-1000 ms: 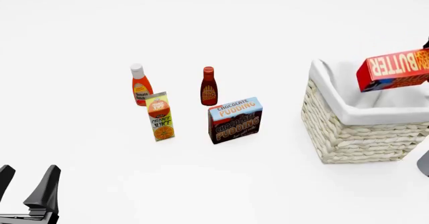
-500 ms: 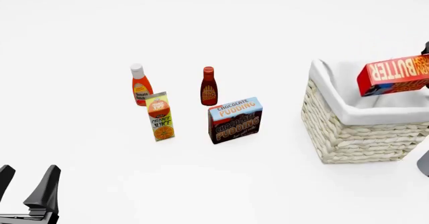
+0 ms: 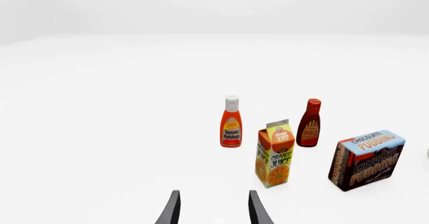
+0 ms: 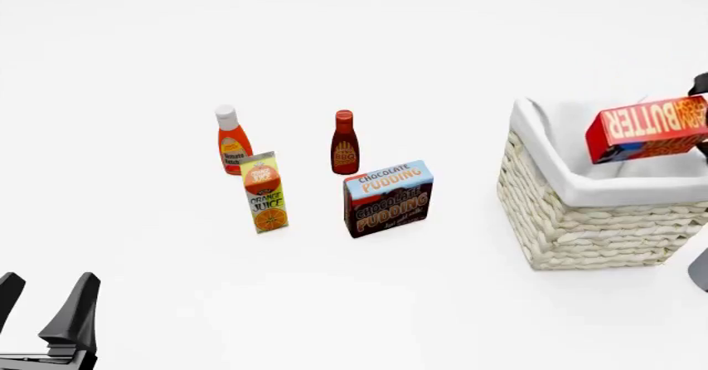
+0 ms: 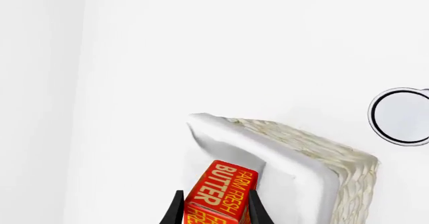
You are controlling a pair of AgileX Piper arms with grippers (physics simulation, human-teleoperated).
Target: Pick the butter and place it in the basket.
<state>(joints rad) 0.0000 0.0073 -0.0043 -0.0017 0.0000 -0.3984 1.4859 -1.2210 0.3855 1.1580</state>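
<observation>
I have the butter (image 4: 649, 129) pinched between my right gripper's (image 5: 215, 210) fingers, hanging over the basket (image 4: 575, 221) at the desk's right edge, its long axis running left to right and tilted up toward the right, lettering facing me. The desk (image 4: 443, 304) and backdrop are plain white. My left gripper (image 3: 212, 209) sits parted and empty near the front-left corner; the butter's right end is cut off in the front view.

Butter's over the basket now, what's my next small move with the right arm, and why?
Probably lower a little further, then open. The right gripper holds the butter above the basket, over its white-lined opening but not yet down inside, so releasing now would likely drop it from a height.
</observation>
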